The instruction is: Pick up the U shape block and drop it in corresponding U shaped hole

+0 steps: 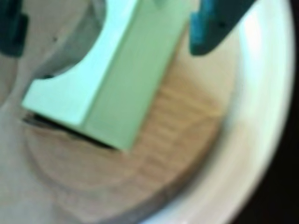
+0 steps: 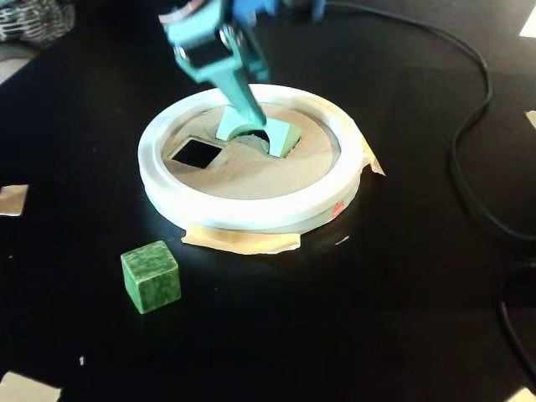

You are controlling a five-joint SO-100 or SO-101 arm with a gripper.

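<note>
The pale mint-green U shape block [image 1: 117, 88] stands tilted on the tan round board [image 1: 177, 126], its lower end at the U shaped hole, of which only a dark sliver [image 1: 46, 123] shows under it. My gripper [image 1: 110, 46] straddles the block and is open. The right teal finger [image 1: 210, 28] is close beside the block's side. The left finger [image 1: 9, 28] stands well clear of it. In the fixed view the gripper [image 2: 251, 117] reaches down from above to the block [image 2: 280, 138] inside the thick white rim [image 2: 251, 213].
A plain square cutout [image 2: 197, 153] lies left of the block in the board. A darker mottled green cube [image 2: 151, 276] sits on the black table in front of the rim. A black cable [image 2: 469, 167] curves along the right side. Tan tape [image 2: 243, 241] sticks out under the rim.
</note>
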